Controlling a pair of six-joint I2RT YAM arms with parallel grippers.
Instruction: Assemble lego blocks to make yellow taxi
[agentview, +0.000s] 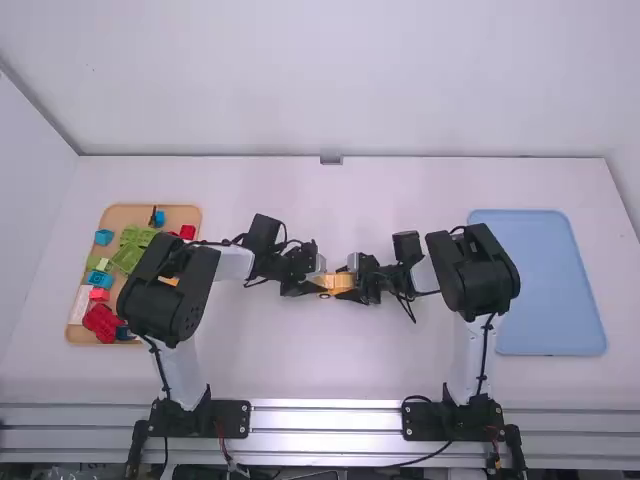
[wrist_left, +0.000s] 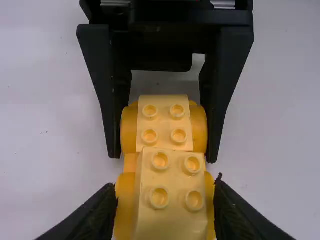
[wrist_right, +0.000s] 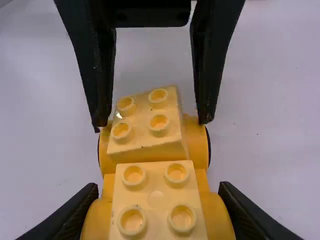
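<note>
At the table's middle, the left gripper (agentview: 316, 284) and right gripper (agentview: 356, 284) face each other across the small yellow car (agentview: 337, 283). In the left wrist view, my left gripper (wrist_left: 165, 185) is open around the car's near end, beside a studded yellow brick (wrist_left: 172, 195); a second yellow brick (wrist_left: 164, 122) lies between the right gripper's fingers. In the right wrist view, my right gripper (wrist_right: 159, 187) is shut on the other end, around its level brick (wrist_right: 157, 200). The left end's brick (wrist_right: 147, 122) sits skewed and tilted on the base.
On the left, a tan tray (agentview: 128, 215) holds green pieces (agentview: 127, 257), red pieces (agentview: 102, 322), several blue ones (agentview: 99, 280) and a white piece (agentview: 78, 305), partly behind the left arm. A blue tray (agentview: 548, 285) lies on the right, beyond the right arm.
</note>
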